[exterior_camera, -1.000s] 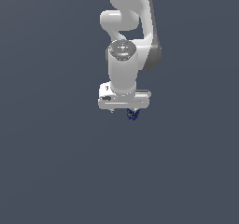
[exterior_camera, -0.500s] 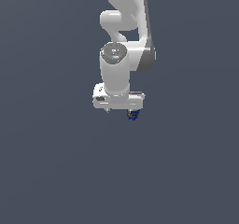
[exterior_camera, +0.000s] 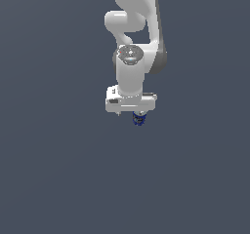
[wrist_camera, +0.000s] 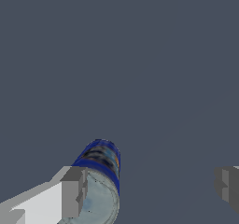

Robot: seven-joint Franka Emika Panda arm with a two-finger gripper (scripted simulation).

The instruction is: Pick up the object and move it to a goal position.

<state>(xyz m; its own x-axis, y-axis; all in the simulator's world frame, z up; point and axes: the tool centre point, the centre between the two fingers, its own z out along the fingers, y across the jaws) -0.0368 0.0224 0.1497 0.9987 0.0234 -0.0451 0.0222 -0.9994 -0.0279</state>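
The object is a small blue can (exterior_camera: 139, 120) with a silvery top, and it peeks out below the white hand in the exterior view. In the wrist view the can (wrist_camera: 100, 164) stands upright on the grey floor, seen from above, with its top close against one grey fingertip (wrist_camera: 73, 191). The other fingertip (wrist_camera: 227, 184) is far off across a wide gap. My gripper (wrist_camera: 150, 186) is open and off to one side of the can, which sits partly under one finger. Whether the near finger touches the can is unclear. In the exterior view the gripper (exterior_camera: 133, 113) hangs low, fingers mostly hidden by the hand.
The flat grey floor (exterior_camera: 58, 179) spreads in all directions with no other objects or edges in view. The white arm (exterior_camera: 136, 28) rises behind the hand toward the top of the exterior view.
The hand shifted slightly toward the exterior view's left, then back right, turning a little at the wrist. The can stayed in place.
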